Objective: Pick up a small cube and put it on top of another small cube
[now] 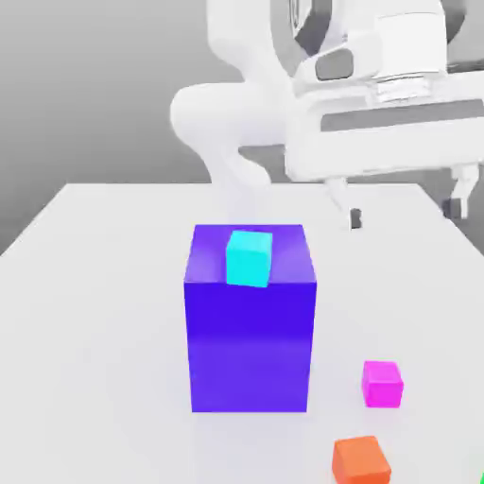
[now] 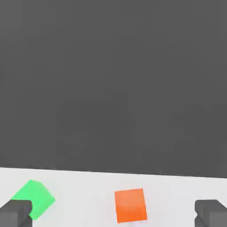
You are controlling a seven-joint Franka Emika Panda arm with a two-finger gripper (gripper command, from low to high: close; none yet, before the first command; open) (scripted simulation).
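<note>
Because nothing had yet been gripped, the small cubes lay loose near the front of the white table: an orange cube closest to the exterior camera, and just behind it, apart from it, the small cube that the task concerned. It sat flat on the tabletop toward the exterior view's right, near the foot of the big blue-purple block but not touching it. It looked like a plain magenta-pink cube with clean edges, far smaller than the block, and probably easy to pinch squarely. A cyan cube rested on the block's top, near its front edge. Farthest back, the gripper hung above the table's rear right with its dark fingers spread wide and empty, well apart from the pink cube. In the hand view a green cube showed beside the orange one.
</note>
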